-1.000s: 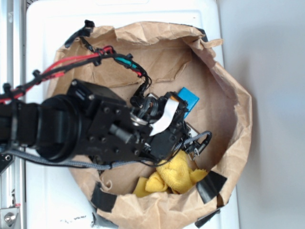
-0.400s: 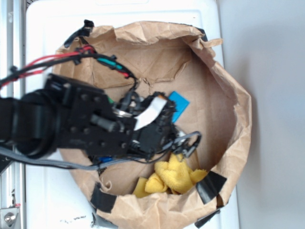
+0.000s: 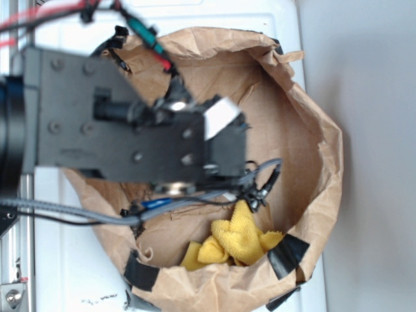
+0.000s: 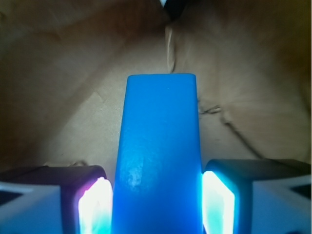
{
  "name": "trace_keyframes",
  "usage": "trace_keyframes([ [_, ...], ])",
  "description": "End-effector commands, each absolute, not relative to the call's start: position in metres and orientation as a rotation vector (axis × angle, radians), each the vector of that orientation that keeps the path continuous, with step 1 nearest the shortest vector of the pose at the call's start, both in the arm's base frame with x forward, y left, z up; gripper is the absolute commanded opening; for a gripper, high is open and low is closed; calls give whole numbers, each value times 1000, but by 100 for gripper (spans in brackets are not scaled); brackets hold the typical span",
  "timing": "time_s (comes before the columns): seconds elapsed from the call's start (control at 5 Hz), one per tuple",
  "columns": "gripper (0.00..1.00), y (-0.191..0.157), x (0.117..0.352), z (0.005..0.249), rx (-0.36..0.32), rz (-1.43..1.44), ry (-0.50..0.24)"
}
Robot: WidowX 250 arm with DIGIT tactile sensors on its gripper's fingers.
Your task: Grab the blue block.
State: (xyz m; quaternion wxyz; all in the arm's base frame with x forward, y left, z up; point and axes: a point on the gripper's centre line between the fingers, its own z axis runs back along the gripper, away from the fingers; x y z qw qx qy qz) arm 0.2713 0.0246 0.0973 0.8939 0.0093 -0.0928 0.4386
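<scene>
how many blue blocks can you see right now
1: the blue block sits between the gripper fingers in the wrist view. The arm hides it in the exterior view, and could hide others.

Bright blue block [image 4: 158,156], plain, unpatterned. Black gripper [image 4: 158,202] with 2 pads [image 4: 95,207] glowing white-cyan. Brown paper bag [image 3: 312,130], creased, with black tape patches [image 3: 286,255]. Yellow cloth [image 3: 237,240]. White surface [image 3: 65,260] beneath.

Arm [image 3: 97,123] extends from left, wrist level; gripper [image 4: 157,200] fingers [image 4: 95,202] clamped either side of blue block [image 4: 158,156].
</scene>
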Motion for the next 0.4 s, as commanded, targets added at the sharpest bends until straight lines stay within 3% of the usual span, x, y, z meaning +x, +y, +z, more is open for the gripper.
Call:
trace_keyframes([
  [0.0,0,36,273,150,15,890,-240],
  [0.2,4,30,267,149,3,818,-367],
])
